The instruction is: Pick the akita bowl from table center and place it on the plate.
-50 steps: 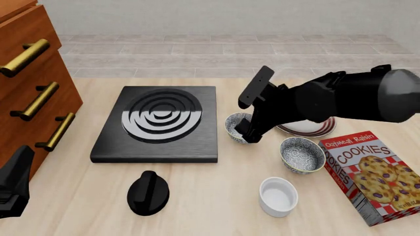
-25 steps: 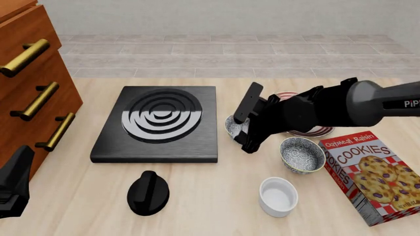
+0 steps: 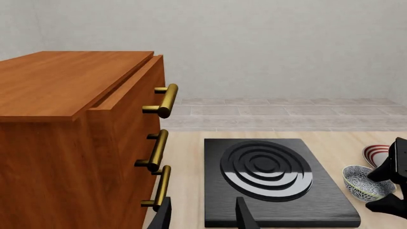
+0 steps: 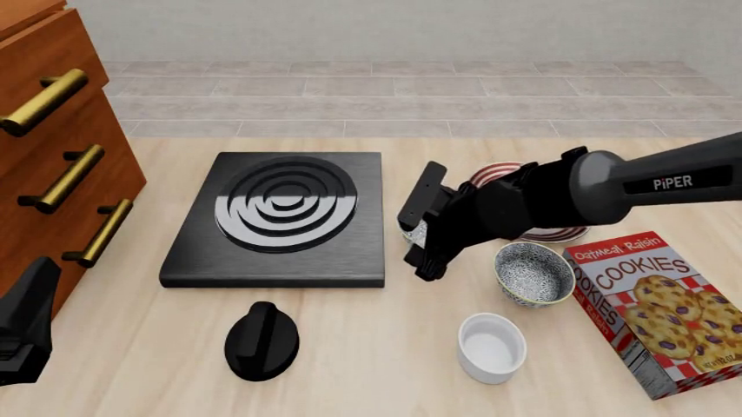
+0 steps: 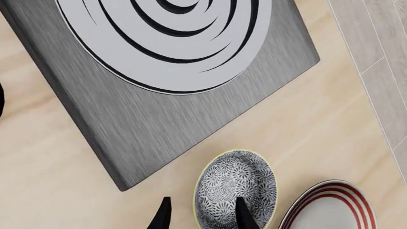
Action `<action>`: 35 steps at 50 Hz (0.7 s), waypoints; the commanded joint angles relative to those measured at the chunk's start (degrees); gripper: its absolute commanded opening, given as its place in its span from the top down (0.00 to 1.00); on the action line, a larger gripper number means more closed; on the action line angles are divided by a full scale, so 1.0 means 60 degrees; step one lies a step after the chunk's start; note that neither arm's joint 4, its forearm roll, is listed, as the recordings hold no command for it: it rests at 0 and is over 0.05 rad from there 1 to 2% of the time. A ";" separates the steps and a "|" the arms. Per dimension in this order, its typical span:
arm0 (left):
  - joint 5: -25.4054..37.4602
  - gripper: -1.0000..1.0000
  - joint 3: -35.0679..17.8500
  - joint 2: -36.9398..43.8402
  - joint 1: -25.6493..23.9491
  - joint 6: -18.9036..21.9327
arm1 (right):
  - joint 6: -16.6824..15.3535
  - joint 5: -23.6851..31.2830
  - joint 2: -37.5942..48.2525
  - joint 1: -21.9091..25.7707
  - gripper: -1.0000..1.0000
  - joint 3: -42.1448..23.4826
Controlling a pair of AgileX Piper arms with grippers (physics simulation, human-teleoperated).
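Right gripper (image 5: 200,213) at the akita bowl (image 5: 234,186)
Fingers apart, straddling its rim — two patterned bowls, one ramekin (image 4: 491,347), all empty.

You've got two readable items in the front view. The right arm (image 4: 649,178) carries "PiPER" in white letters on its black link, up the arm from the gripper. The cookie box (image 4: 661,308), lying off to the right of the right gripper (image 4: 420,241), reads "Oatmeal Raisin" with "COOKIES" below it; its side panel also reads "COOKIES".
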 commanded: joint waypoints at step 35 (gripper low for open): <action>0.0000 0.00 0.0000 -0.0002 0.0002 -0.0001 | 0.0073 -0.0217 0.0180 -0.0253 1.00 0.0092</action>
